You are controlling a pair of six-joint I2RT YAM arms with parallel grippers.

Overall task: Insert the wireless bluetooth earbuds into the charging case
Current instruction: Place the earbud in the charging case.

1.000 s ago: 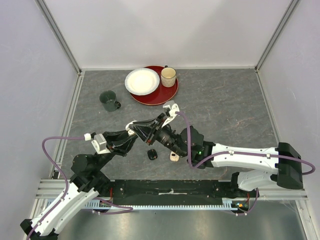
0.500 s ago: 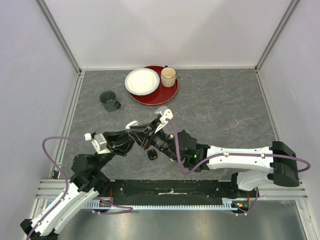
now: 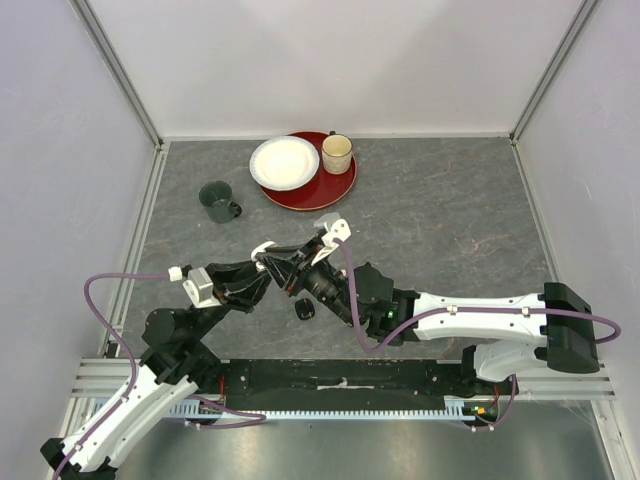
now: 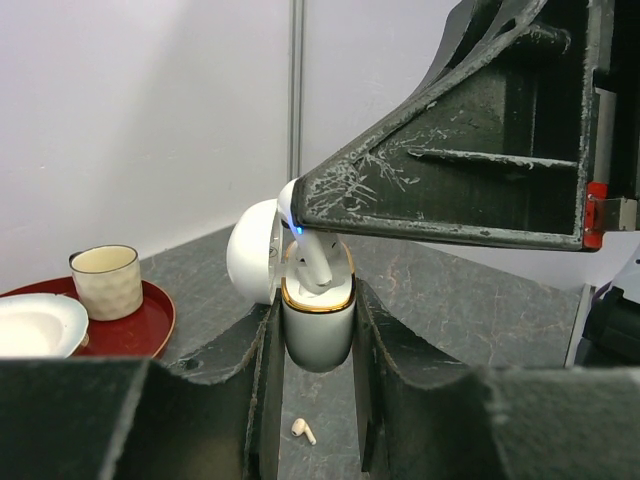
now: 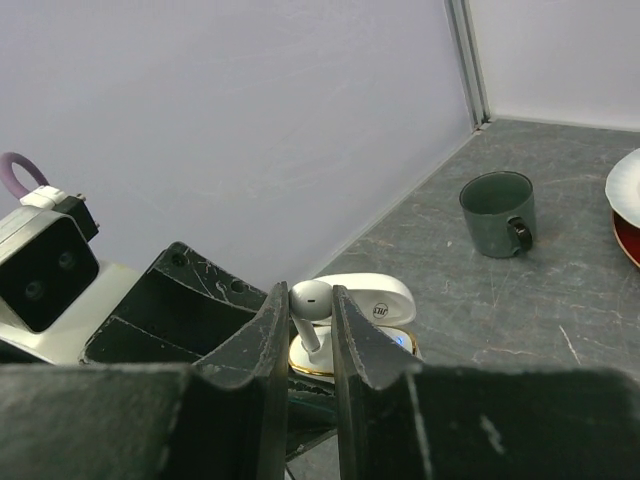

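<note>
**Two grippers meeting at the charging case (image 4: 318,325), above the worktop (image 3: 450,220).**

- **Left gripper (image 4: 316,345):** It is closed narrowly on the white body of the case, with one finger on each flank. It holds the case upright and clear of the worktop.
- **Case:** The gold-rimmed opening faces up. The hinged lid (image 4: 250,252) stands swung back, on the left of the case in the left wrist view.
- **Right gripper (image 5: 307,312):** It is pinched almost shut on a white earbud (image 5: 311,297), directly above the case. The bud's rounded head shows between the fingertips, above the rim, and its stem points down into the opening. Whether the stem is fully seated cannot be told.
- **Near the case:** Below it, on the worktop, lies a loose earbud (image 4: 303,431), pale and small. In the top view a dark rounded object (image 3: 305,310) rests on the worktop, just nearer the arm bases than the case.
- **Beyond the case, well apart from it:** A dark green mug (image 3: 218,201) and a red tray (image 3: 335,190) stand here. The tray carries a white plate (image 3: 284,163) and a beige cup (image 3: 337,153) side by side.
</note>
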